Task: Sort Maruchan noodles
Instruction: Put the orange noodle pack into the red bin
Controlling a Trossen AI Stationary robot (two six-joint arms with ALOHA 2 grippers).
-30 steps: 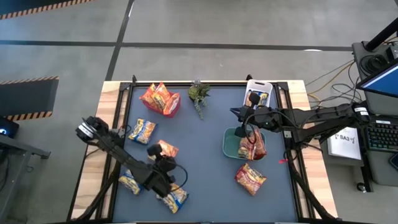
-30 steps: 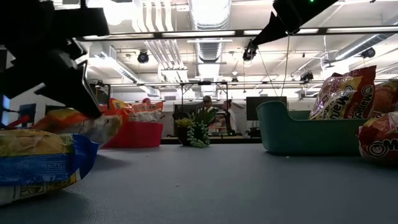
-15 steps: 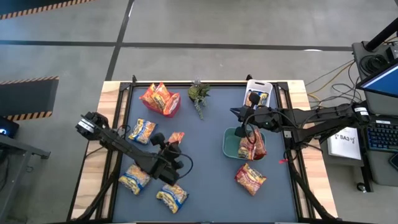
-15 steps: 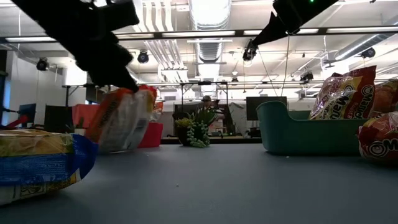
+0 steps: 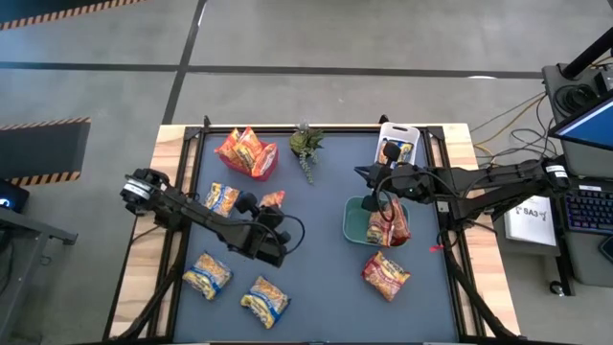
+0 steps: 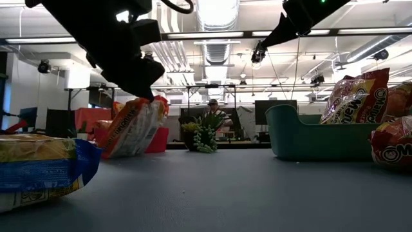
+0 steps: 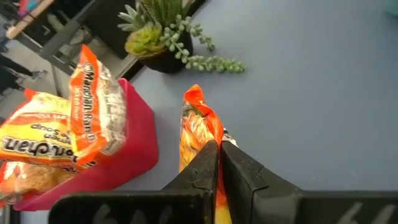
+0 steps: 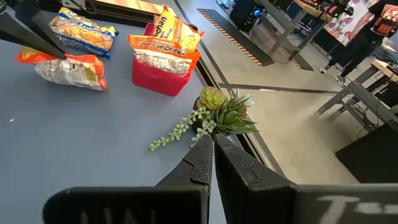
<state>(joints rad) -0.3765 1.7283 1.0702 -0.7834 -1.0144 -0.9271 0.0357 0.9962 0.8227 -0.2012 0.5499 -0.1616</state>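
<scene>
Okay, high view first: my left gripper [image 5: 271,203] sits left of table centre, clenched on an orange packet [image 5: 273,199], setting it down on the mat, with the red bin [image 5: 261,167] at 11 o'clock from it. That bin already has orange packets stacked in it. Yellow-and-blue packets [image 5: 221,198] lie around: one just at 9 o'clock of the gripper, two more near the front edge. The right gripper [image 5: 375,173] waits over the green bin [image 5: 354,222] on the right, fingers pressed together on nothing I can see. Red packets sit in that bin and one lies on the mat at its 6 o'clock. The plant [image 5: 306,146] stands at 3 o'clock of the red bin, close.

Low view: the held packet rests its lower end on the mat, pinched at its top edge, body tilted and leaning.

Left wrist view: the fingers grip only the packet's seam. Red bin is ahead, piled above its rim; plant just beyond.

Right wrist view: fingers closed, empty, pointing at the plant.

Risks, my read: seam-only pinch on crinkly film could slip mid-carry. The overfull bin may shed the new packet or tip an existing one out. A swinging packet could clip the plant if I come in too far toward 3 o'clock.
</scene>
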